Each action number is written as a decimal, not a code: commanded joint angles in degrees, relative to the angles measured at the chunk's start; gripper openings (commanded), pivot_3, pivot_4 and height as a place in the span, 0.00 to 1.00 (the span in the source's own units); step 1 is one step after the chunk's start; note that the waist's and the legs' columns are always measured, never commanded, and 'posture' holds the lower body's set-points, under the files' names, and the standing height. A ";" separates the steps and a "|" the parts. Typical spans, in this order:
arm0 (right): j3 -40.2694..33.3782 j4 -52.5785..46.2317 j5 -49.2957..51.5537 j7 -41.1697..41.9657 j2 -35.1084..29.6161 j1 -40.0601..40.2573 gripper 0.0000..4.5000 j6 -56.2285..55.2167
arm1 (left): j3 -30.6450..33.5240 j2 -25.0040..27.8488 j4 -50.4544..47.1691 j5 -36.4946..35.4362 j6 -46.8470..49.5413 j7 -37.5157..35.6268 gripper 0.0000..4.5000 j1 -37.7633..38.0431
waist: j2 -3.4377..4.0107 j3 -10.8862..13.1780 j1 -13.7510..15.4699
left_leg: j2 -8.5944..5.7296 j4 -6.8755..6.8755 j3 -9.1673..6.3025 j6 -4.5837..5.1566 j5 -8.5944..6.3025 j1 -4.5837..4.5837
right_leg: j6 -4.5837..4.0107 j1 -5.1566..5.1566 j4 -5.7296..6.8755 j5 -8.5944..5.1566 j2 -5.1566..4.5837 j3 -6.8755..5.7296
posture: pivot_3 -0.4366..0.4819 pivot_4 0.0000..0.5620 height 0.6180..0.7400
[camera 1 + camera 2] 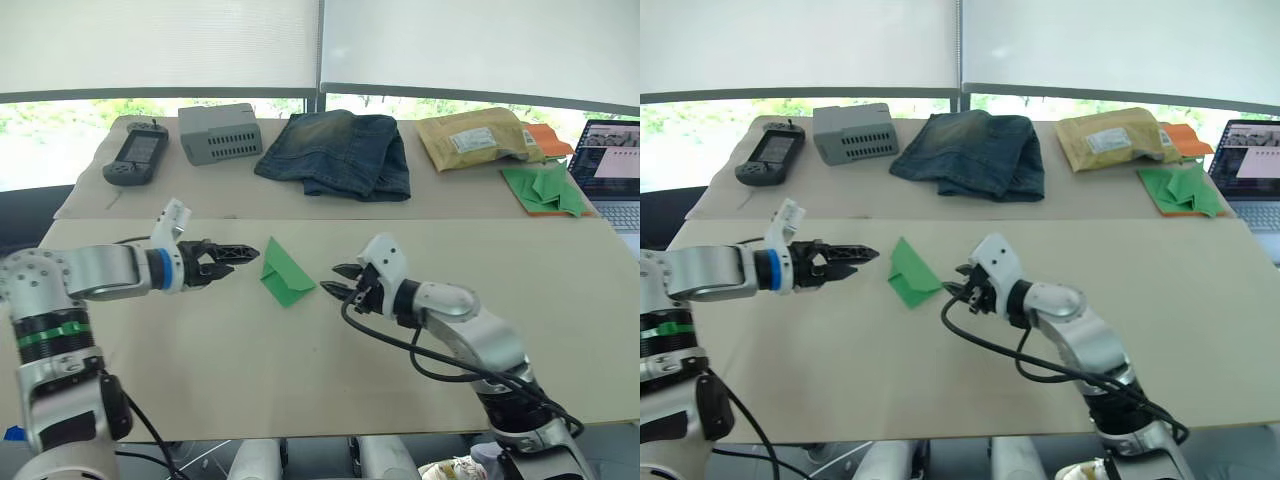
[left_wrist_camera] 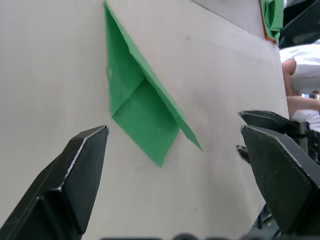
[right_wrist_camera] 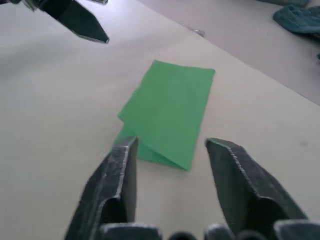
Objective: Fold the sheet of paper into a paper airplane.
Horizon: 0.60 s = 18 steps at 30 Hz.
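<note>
The sheet of paper [image 1: 285, 272] lies on the tan table [image 1: 200, 360], folded into a narrow pointed wedge with layered flaps, a paper airplane shape. Its point aims toward the far side. My left gripper [image 1: 243, 255] hovers open just to the left of it, fingers [image 2: 80, 165] spread wide, with the paper [image 2: 140, 105] ahead of them. My right gripper [image 1: 335, 281] sits open just to the right of the paper's near end, touching nothing. Seen from the right wrist, the paper [image 3: 170, 110] lies just beyond the spread fingers [image 3: 117, 175].
On the far table lie a handheld controller [image 1: 135, 155], a grey box [image 1: 220, 132], folded jeans [image 1: 335, 152], a padded envelope [image 1: 475, 138] and a heap of green paper pieces [image 1: 545, 188]. A laptop [image 1: 610, 165] stands at the far right. A person's arm [image 2: 300, 102] is visible beyond the table.
</note>
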 commanded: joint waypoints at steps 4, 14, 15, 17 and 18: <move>4.46 2.82 -2.36 -2.94 6.29 -4.21 1.00 -0.34 | -9.39 12.06 -22.61 25.20 -22.19 -25.64 1.00 14.42 | 0.01 0.01 -0.44 | 0.05 -0.10 0.08 -0.03 0.01 0.01 | -0.12 -0.06 -0.03 -0.04 0.01 0.01 | 0.48 0.27 0.91; 7.34 13.80 -9.64 -8.18 10.93 -7.02 1.00 -4.67 | -15.57 18.16 -25.97 46.10 -41.30 -44.98 1.00 25.70 | 0.01 0.03 -0.13 | 0.29 -0.48 0.51 -0.27 0.20 0.02 | -0.50 -0.15 -0.05 -0.27 0.10 -0.27 | 0.48 0.27 0.91; 7.05 14.18 -10.15 -8.25 10.92 -7.29 0.94 -5.42 | -16.05 17.88 -25.39 47.33 -41.65 -45.35 1.00 25.42 | 0.01 0.03 -0.15 | 0.28 -0.47 0.52 -0.26 0.21 0.00 | -0.48 -0.16 -0.05 -0.27 0.10 -0.26 | 0.48 0.27 0.91; 7.47 13.96 -10.36 -5.94 9.74 -7.46 0.83 -6.95 | -16.85 17.01 -24.60 49.88 -43.61 -46.33 1.00 24.94 | 0.01 0.04 -0.23 | 0.29 -0.47 0.51 -0.25 0.21 -0.01 | -0.45 -0.17 -0.05 -0.28 0.11 -0.26 | 0.48 0.27 0.91; 8.78 14.14 -11.98 -4.87 8.19 -7.69 0.75 -8.55 | -17.11 16.46 -24.60 50.68 -44.78 -47.31 1.00 24.98 | 0.01 0.04 -0.27 | 0.30 -0.48 0.51 -0.25 0.21 0.00 | -0.44 -0.16 -0.05 -0.28 0.11 -0.26 | 0.48 0.27 0.91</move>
